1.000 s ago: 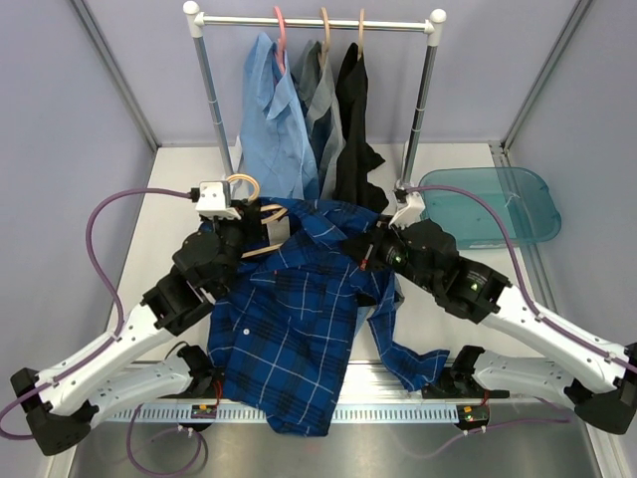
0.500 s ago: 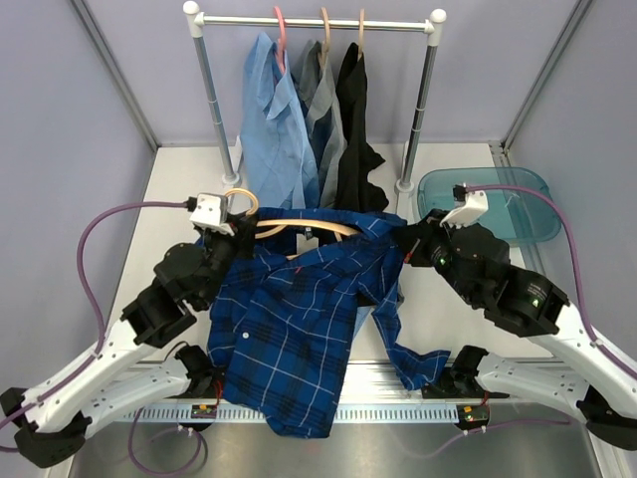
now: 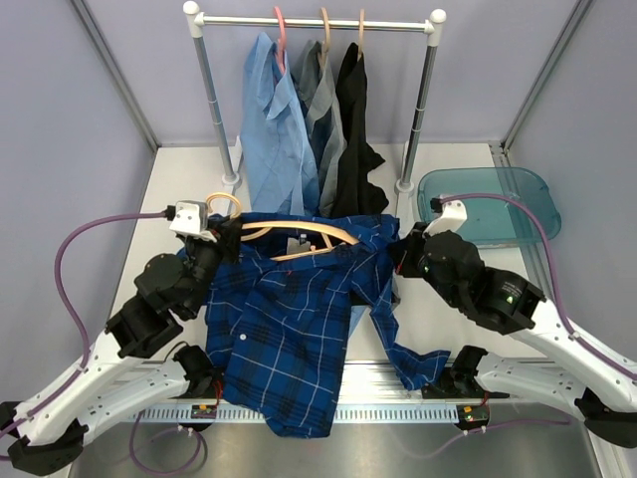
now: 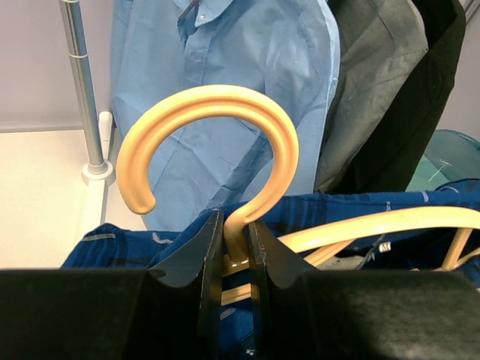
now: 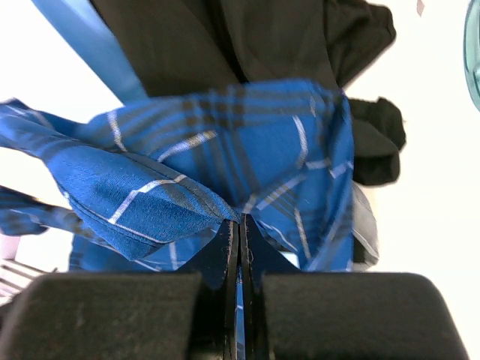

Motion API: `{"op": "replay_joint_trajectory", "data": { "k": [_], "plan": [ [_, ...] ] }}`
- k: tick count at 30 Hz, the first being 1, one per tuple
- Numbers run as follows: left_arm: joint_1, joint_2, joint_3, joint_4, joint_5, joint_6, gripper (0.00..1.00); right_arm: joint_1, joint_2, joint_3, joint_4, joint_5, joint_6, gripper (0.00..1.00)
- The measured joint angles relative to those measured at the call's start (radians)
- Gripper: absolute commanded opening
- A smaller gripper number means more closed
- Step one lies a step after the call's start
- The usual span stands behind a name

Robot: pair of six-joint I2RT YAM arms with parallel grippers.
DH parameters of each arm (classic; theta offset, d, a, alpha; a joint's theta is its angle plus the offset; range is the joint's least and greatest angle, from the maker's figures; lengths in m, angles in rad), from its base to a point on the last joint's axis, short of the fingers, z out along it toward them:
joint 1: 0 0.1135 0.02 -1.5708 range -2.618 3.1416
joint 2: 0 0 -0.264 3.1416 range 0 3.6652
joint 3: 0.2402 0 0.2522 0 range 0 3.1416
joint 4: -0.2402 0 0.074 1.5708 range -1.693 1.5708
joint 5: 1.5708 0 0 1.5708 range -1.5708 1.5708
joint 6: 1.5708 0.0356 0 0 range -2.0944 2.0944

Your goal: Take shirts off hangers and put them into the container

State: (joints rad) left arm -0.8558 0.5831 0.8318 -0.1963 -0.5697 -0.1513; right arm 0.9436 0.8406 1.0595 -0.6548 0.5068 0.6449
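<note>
Left gripper (image 4: pixel 231 229) clamps the neck of the light tan wooden curved-hook hanger (image 4: pixel 214 97); right gripper (image 5: pixel 240 229) pinches the dark blue white-plaid shirt (image 3: pixel 289 329), which sprawls across the pale table's (image 3: pixel 169 189) near edge at its middle.

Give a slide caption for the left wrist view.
Left fingers grip the wooden hanger at its neck, plaid shirt below.

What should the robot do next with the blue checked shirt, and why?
Probably draw the wooden hanger out to the left, away from the plaid shirt. The left pincer is shut on the hanger's neck, the right pincer pinches the shirt's cloth, and the hanger is only partly out.
</note>
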Motion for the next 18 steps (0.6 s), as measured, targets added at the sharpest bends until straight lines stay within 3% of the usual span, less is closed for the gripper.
{"op": "replay_joint_trajectory", "data": {
  "k": [8, 14, 17, 18],
  "plan": [
    [0.0, -0.052, 0.0, -0.009, 0.022, 0.007, 0.0, 0.0, -0.041, -0.072, -0.038, -0.008, 0.009, 0.0],
    [0.002, -0.046, 0.001, 0.024, 0.059, 0.005, 0.0, -0.001, 0.004, -0.139, -0.015, -0.114, 0.007, 0.0],
    [0.006, 0.005, 0.022, 0.029, 0.105, -0.001, 0.0, -0.001, 0.038, -0.161, -0.004, -0.181, -0.007, 0.15],
    [0.006, 0.029, 0.032, 0.035, 0.123, -0.005, 0.0, -0.001, 0.047, -0.161, -0.001, -0.2, -0.014, 0.28]
  ]
}}
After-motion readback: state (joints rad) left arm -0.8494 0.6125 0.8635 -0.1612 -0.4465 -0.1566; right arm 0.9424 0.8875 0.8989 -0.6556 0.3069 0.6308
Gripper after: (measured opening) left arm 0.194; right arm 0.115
